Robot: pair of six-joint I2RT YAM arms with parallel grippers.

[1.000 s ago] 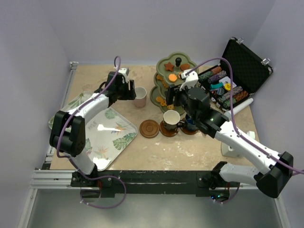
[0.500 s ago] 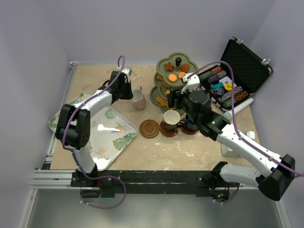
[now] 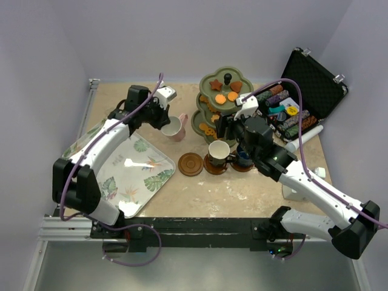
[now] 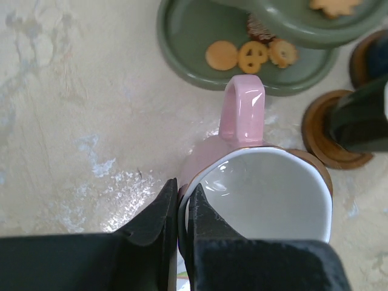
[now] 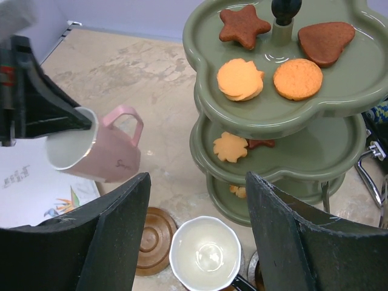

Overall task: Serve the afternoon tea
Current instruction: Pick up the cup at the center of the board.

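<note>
1. Right gripper (image 5: pixel 197 182) hangs spread wide and empty over the cream cup (image 5: pixel 205 253), which stands near the middle of the table (image 3: pixel 242 188).
2. Just left of that cup lies an empty saucer (image 5: pixel 156 239); the leaf-patterned tray (image 3: pixel 142 176) fills the near-left corner.
3. Left gripper (image 4: pixel 182 197) pinches the rim of the pink cup (image 4: pixel 260 188), fingers pressed on its wall; the cup is tilted, handle toward the stand.
4. Toward the far edge, the green three-tier stand (image 5: pixel 273 124) carries biscuits, a star biscuit (image 5: pixel 244 25) on top.
5. An open black case (image 3: pixel 315 79) sits in the far-right corner.
</note>
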